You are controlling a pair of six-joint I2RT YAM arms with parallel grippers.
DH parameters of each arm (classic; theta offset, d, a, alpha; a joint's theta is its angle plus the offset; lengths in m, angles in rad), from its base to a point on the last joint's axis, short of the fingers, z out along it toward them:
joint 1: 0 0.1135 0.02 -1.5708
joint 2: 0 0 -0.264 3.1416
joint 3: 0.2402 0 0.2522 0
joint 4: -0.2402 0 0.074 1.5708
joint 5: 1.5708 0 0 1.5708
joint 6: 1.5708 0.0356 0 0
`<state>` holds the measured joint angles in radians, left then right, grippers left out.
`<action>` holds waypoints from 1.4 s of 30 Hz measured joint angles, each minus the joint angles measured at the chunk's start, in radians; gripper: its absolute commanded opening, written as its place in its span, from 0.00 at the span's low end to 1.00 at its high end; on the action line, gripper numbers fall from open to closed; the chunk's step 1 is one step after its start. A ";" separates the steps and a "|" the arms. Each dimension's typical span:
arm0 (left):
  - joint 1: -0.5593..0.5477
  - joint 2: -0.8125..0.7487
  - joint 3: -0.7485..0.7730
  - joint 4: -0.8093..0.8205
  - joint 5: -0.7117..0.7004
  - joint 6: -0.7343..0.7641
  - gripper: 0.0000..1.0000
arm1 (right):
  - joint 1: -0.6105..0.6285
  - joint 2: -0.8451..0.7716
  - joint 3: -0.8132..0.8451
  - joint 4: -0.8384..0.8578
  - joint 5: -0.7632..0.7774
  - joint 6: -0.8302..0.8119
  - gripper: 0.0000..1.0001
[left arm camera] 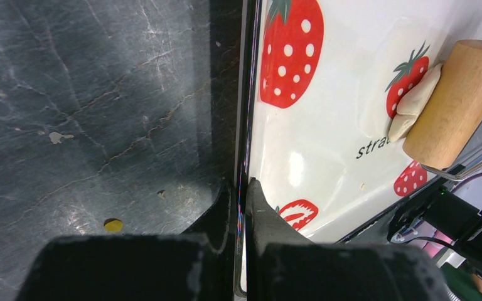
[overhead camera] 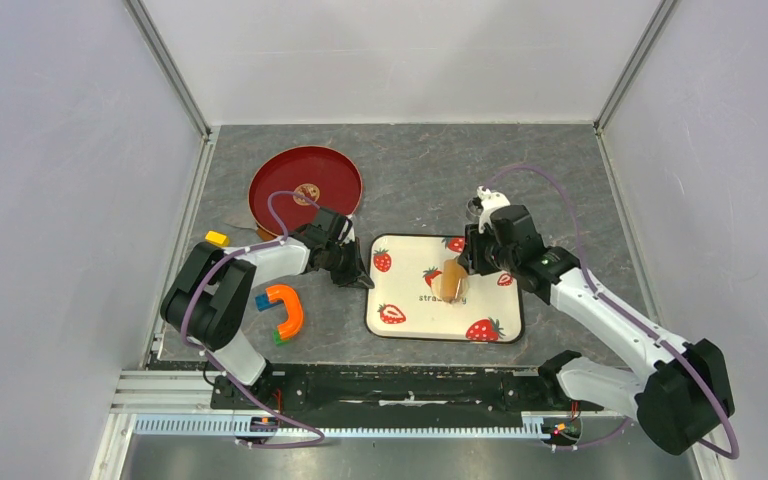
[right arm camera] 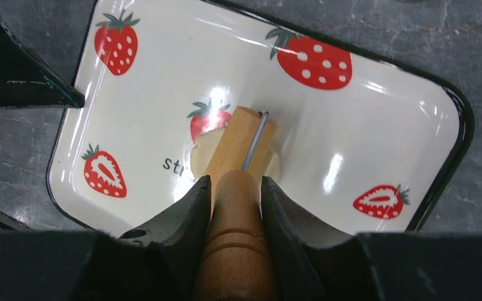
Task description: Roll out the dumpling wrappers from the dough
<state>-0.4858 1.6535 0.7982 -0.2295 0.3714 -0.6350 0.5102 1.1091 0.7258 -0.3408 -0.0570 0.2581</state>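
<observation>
Pale flattened dough on strawberry tray

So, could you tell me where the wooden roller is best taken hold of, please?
Grip the roller by its slim round handle, coming in line with it from its free end, as the right gripper does now. The handle is narrow enough to clamp, and that should leave the drum free to turn over the dough.

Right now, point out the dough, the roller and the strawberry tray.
dough (left arm camera: 416, 99), left wrist view, middle of the lump.
roller (right arm camera: 237, 145), right wrist view, wooden drum.
strawberry tray (overhead camera: 407, 292), top external view, bare white patch.
</observation>
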 measured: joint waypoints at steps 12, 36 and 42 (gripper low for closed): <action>0.000 0.000 0.000 0.000 0.000 0.000 0.02 | 0.023 -0.002 0.122 -0.280 0.042 0.068 0.00; 0.000 0.003 0.001 -0.001 0.002 0.000 0.02 | 0.024 0.051 0.108 -0.136 0.014 0.059 0.00; 0.000 0.005 0.001 -0.001 0.002 0.000 0.02 | 0.023 0.020 0.049 -0.085 0.039 0.053 0.00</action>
<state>-0.4858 1.6581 0.7994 -0.2306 0.3733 -0.6350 0.5327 1.1290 0.7746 -0.4259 -0.0177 0.3111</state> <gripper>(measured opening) 0.045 0.344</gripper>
